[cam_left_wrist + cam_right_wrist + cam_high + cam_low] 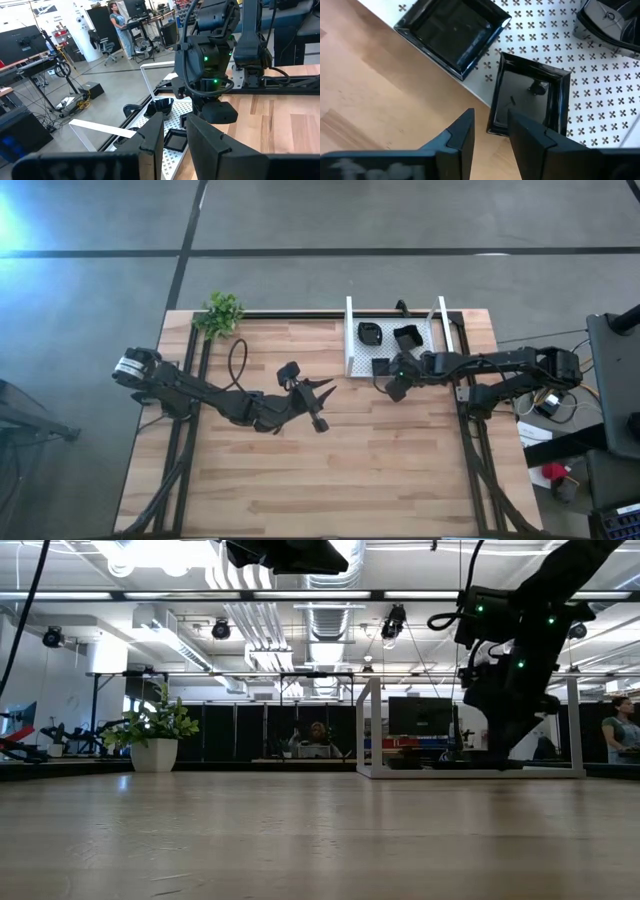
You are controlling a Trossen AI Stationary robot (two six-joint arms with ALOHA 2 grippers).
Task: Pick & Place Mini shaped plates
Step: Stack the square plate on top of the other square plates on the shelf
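From the left: a potted plant point(221, 313) sits at the table's far left corner, and wide bare wood point(300, 470) lies open in front of me. My left gripper point(318, 402) hangs mid-table, arm held well above the boards, fingers slightly parted on nothing. Right of it, the white mesh tray point(360, 348) stands at the far edge with upright walls. The mini shaped plates point(382, 367) lie in it: two square ones at its near rim, one point(451, 33) overhanging the wood, the other point(530, 97) flat on the mesh, plus rounded ones farther back. My right gripper point(490, 131) reaches in from the right, hovering at that near rim, fingers spread, empty.
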